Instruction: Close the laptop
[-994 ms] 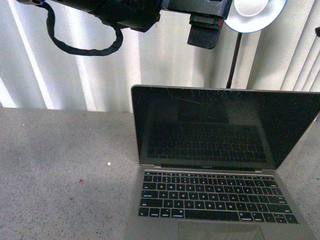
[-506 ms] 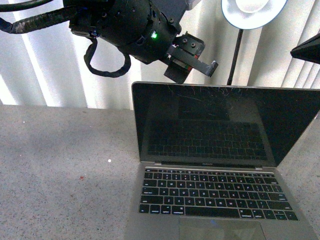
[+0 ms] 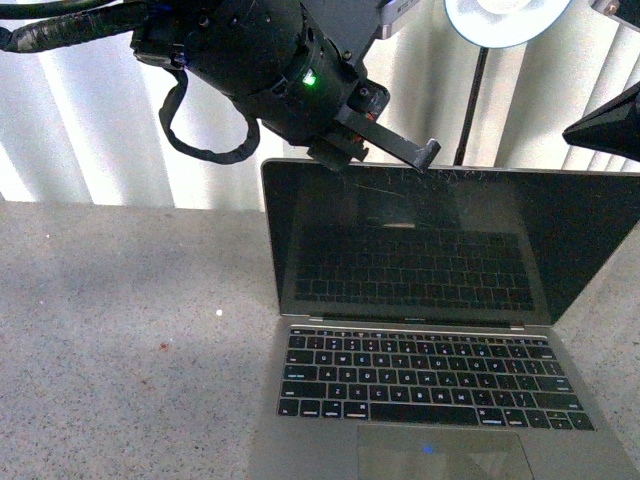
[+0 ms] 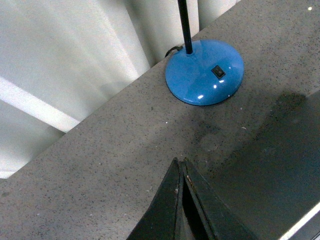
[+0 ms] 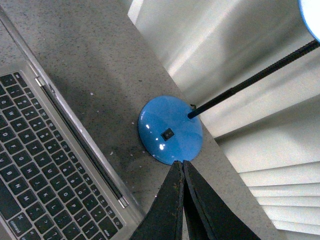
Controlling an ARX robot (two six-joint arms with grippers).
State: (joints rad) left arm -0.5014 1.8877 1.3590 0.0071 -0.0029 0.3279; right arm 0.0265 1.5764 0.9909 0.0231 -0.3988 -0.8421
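The silver-grey laptop [image 3: 430,380] stands open on the table, its scratched black screen [image 3: 450,245] upright and black keys facing me. My left gripper [image 3: 428,153] is shut and empty, its tip at the screen's top edge, left of centre. In the left wrist view the shut left gripper [image 4: 179,162] hangs above the table behind the lid [image 4: 280,170]. My right gripper [image 3: 575,130] is shut and empty, in the air above the screen's right part. In the right wrist view the shut gripper [image 5: 180,164] is over the lamp base, with the laptop's keyboard [image 5: 35,150] to one side.
A desk lamp with a blue round base [image 4: 205,72], black stem [image 3: 468,105] and white head [image 3: 495,20] stands behind the laptop. White vertical blinds [image 3: 100,110] close the back. The speckled grey table [image 3: 130,340] stretches to the laptop's left.
My left arm has come down and to the right, bringing its tip to the screen's top edge. My right gripper has come into view at the upper right. The laptop's screen stands as before.
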